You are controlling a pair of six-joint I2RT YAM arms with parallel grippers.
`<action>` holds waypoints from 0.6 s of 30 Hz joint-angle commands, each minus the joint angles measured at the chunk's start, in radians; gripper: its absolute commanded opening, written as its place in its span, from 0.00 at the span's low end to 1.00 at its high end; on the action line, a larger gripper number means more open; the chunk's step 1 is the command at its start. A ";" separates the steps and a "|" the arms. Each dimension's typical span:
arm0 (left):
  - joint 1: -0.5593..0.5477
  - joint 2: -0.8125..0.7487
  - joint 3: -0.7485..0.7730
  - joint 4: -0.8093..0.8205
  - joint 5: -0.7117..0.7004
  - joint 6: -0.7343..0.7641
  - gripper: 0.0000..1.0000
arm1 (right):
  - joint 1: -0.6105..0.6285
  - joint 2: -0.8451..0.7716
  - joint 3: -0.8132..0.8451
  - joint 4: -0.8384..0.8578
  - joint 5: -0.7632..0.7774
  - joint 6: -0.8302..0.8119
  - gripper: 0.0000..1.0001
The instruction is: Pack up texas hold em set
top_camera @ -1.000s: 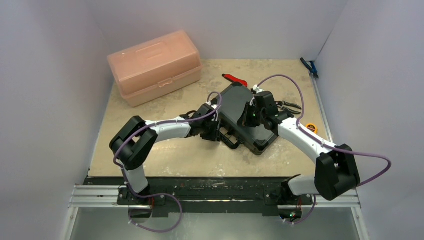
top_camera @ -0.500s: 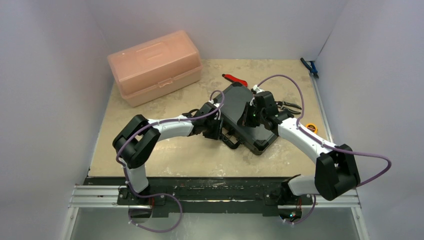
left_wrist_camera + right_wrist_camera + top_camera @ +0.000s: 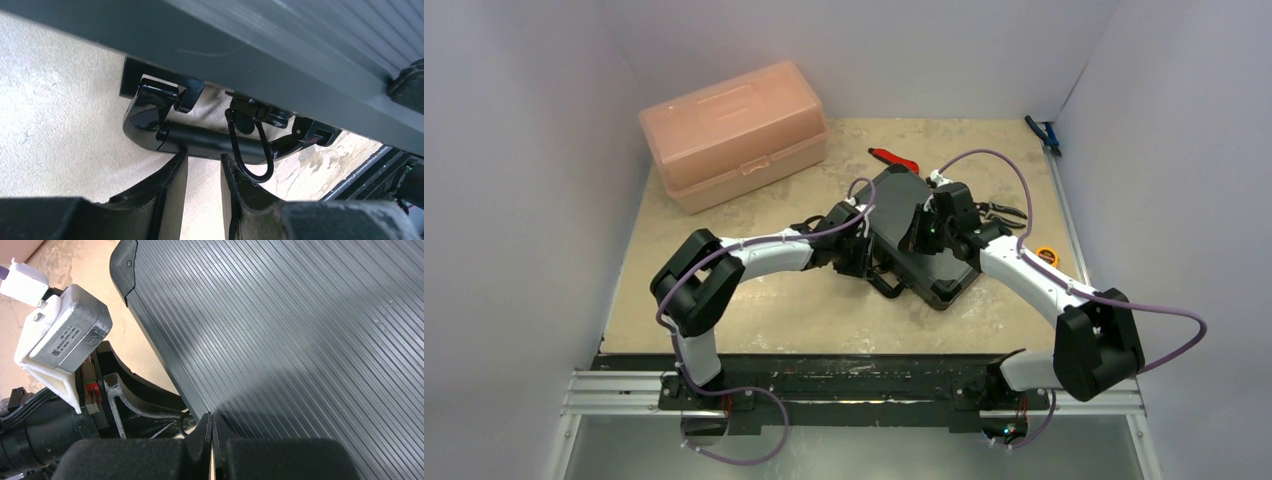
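The black briefcase (image 3: 929,268) lies shut on the table (image 3: 754,310), between the two grippers. The left gripper (image 3: 204,165) has its fingers (image 3: 170,187) a narrow gap apart, with bare table showing through the gap and nothing caught in it. Just past the fingertips the briefcase's glossy handle (image 3: 200,139) runs across both of them; whether the tips touch it cannot be told. A thin wire loop (image 3: 251,162) hangs from the case's edge just ahead of the finger on the right of that wrist view. The right gripper (image 3: 212,426) has its fingers pressed flat together, holding nothing, their tips at the edge of the ribbed lid (image 3: 300,340), which spreads out ahead of them and to their right. To their left sits the other arm's wrist with its grey camera block (image 3: 65,340). A pink box (image 3: 734,130) stands well apart, beyond and left of the left fingers, and a yellow tape measure (image 3: 1048,256) lies to the right of the right fingers, beside that arm.
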 commanded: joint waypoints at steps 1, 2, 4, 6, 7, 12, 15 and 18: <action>-0.010 0.018 0.066 0.039 0.024 -0.022 0.29 | -0.002 0.035 -0.058 -0.127 0.072 -0.035 0.00; -0.010 0.022 0.073 0.038 0.026 -0.022 0.29 | -0.003 0.035 -0.058 -0.128 0.072 -0.036 0.00; -0.010 0.031 0.092 0.036 0.032 -0.023 0.29 | -0.003 0.034 -0.059 -0.127 0.072 -0.036 0.00; -0.010 0.038 0.109 0.032 0.035 -0.024 0.29 | -0.003 0.034 -0.058 -0.128 0.074 -0.035 0.00; -0.010 0.039 0.118 0.031 0.037 -0.025 0.29 | -0.004 0.034 -0.058 -0.128 0.074 -0.036 0.00; -0.011 0.047 0.153 0.026 0.044 -0.027 0.29 | -0.004 0.035 -0.059 -0.128 0.074 -0.036 0.00; -0.013 0.053 0.174 0.025 0.048 -0.028 0.29 | -0.003 0.038 -0.059 -0.126 0.073 -0.036 0.00; -0.014 0.054 0.192 0.018 0.048 -0.029 0.29 | -0.002 0.040 -0.060 -0.125 0.072 -0.036 0.00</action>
